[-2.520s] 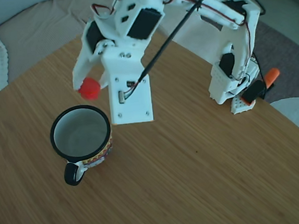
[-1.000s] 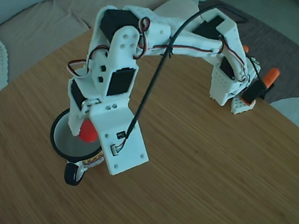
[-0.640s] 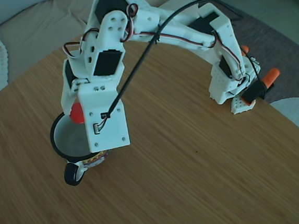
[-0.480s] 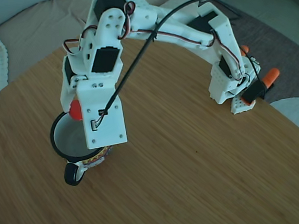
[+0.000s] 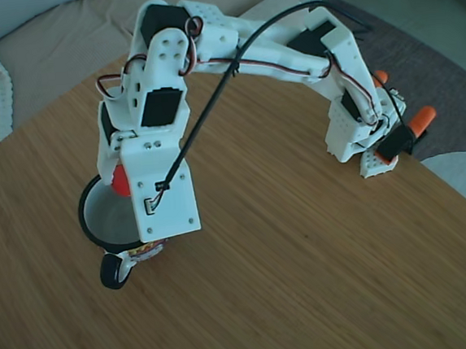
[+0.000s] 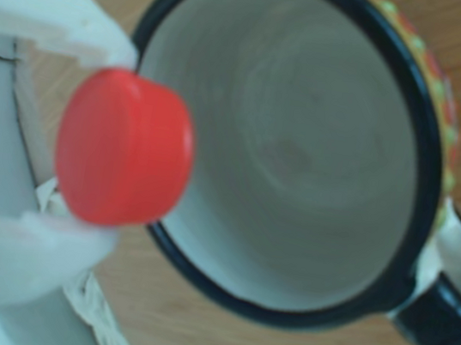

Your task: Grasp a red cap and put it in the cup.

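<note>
The red cap (image 6: 125,149) is pinched between the two white fingers of my gripper (image 6: 87,142), which is shut on it. In the other view the cap hangs above the left rim of the cup (image 6: 414,165), a white mug with a black rim, black handle and patterned band, whose inside is bare. In the fixed view the cap (image 5: 120,182) shows as a red patch beside the white gripper body (image 5: 124,184), over the back edge of the cup (image 5: 98,223). The arm hides much of the cup's right side there.
The round wooden table (image 5: 306,266) spreads wide to the front and right of the cup. The arm's white base (image 5: 360,131) with an orange piece (image 5: 422,117) stands at the table's far right edge. A beige sofa (image 5: 49,35) lies behind.
The gripper carried the cap from behind the cup down over it, swung to the cup's back-left rim, and in the last half second shifted slightly lower. The cap stays held.
</note>
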Robot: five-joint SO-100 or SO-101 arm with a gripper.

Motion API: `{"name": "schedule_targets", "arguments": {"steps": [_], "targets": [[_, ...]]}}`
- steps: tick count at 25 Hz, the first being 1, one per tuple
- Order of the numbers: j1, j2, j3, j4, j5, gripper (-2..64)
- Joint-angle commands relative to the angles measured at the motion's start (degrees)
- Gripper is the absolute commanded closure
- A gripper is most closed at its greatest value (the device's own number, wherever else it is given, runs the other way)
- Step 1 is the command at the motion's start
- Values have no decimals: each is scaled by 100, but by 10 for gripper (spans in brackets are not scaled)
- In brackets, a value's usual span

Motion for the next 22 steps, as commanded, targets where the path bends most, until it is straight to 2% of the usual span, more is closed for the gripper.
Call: {"name": "schedule_targets", "arguments": {"steps": [1, 5, 7, 17, 22], "targets": [[0, 185, -114, -35, -18, 504], [18, 202, -62, 0, 53, 285], [9, 202, -62, 9, 53, 220], [-35, 272, -53, 26, 53, 206], [-360, 826, 158, 229, 53, 206]]}}
